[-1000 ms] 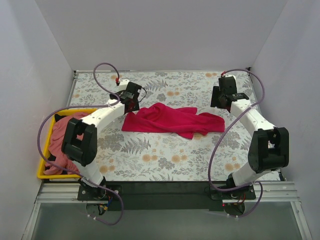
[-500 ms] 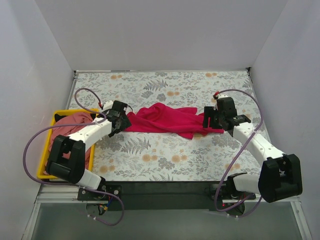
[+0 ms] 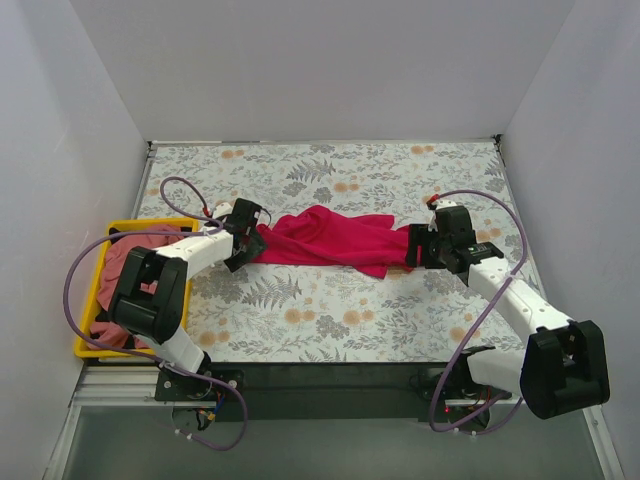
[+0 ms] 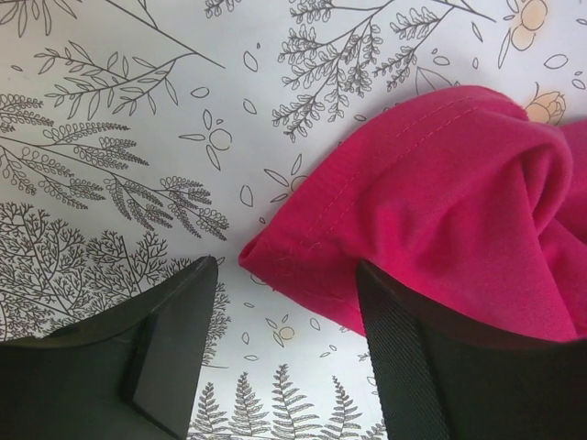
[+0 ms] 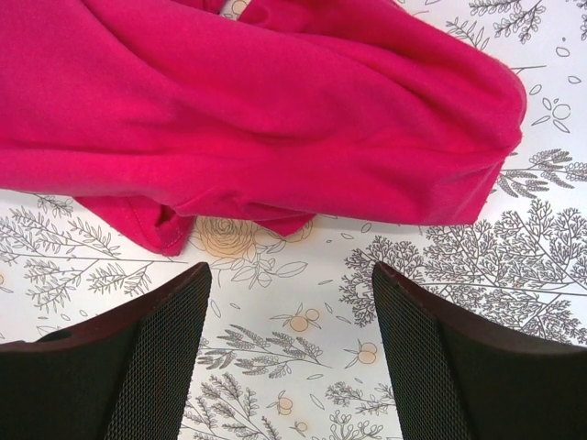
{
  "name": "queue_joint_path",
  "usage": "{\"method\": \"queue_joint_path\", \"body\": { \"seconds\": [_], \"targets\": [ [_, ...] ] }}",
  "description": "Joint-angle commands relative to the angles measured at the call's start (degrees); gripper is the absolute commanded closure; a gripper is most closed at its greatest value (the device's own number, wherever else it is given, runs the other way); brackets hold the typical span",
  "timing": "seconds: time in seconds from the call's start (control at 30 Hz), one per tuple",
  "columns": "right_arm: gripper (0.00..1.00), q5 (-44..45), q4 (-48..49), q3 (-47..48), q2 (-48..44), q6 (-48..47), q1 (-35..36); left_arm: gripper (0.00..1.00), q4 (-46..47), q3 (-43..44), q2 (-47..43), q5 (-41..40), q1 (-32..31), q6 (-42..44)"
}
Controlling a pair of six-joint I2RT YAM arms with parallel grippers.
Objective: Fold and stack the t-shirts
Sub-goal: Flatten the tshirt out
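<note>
The bright magenta-red t-shirt (image 3: 335, 240) lies crumpled in a long heap across the middle of the floral table. My left gripper (image 3: 250, 243) is open at the shirt's left end; in the left wrist view (image 4: 286, 275) a hemmed corner of the shirt (image 4: 440, 202) lies between and just ahead of the fingers, partly under the right one. My right gripper (image 3: 418, 247) is open at the shirt's right end; in the right wrist view (image 5: 292, 275) the shirt (image 5: 275, 101) lies just beyond the fingertips. The dusty salmon-pink t-shirt (image 3: 125, 262) lies heaped in the bin.
A yellow plastic bin (image 3: 101, 258) stands at the table's left edge beside the left arm. White walls close the table on the left, back and right. Purple cables loop from both arms.
Both grippers came down from the far side of the shirt toward the table at its two ends. The shirt has hardly moved.
</note>
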Motion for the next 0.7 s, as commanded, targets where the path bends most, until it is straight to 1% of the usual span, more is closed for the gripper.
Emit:
{"method": "queue_joint_path", "body": {
  "seconds": [0.0, 0.17, 0.2, 0.3, 0.33, 0.37, 0.4, 0.6, 0.67],
  "targets": [
    [0.22, 0.5, 2.5, -0.8, -1.3, -0.4, 0.2, 0.41, -0.4, 0.6, 0.8, -1.5, 0.0, -1.9],
    [0.22, 1.7, 2.9, -0.8, -0.6, 0.3, 0.2, 0.56, 0.1, -0.8, 2.0, -2.8, 0.0, -2.4],
    [0.22, 2.2, 2.9, -0.7, -0.4, 0.5, 0.1, 0.65, 0.2, -0.9, 2.1, -2.9, 0.0, -2.3],
    [0.22, 4.6, 2.8, -0.5, 0.3, 1.9, -0.1, 0.80, 0.3, -1.4, 1.7, -3.1, 0.0, -1.7],
    [0.22, 5.7, 2.9, -0.5, 0.8, 2.1, -0.3, 0.92, 0.3, -1.6, 0.9, -3.6, 0.0, -0.8],
    [0.21, 6.2, 2.9, -0.5, 1.2, 3.1, -0.8, 0.98, 0.2, -1.8, 0.3, -4.0, 0.0, -0.4],
    [0.21, 6.5, 2.9, -0.5, 1.6, 3.4, -2.0, 1.00, 0.0, -2.0, -0.5, -4.1, 0.0, 0.2],
    [0.19, 6.5, 4.1, -1.5, 4.0, 6.3, -7.9, 1.00, -3.1, -3.6, -10.6, -6.4, -0.1, 4.6],
    [0.19, 4.1, 5.4, -2.4, 4.1, 6.7, -9.6, 1.00, -3.4, -3.9, -14.0, -6.2, 0.0, 7.1]
  ]
}}
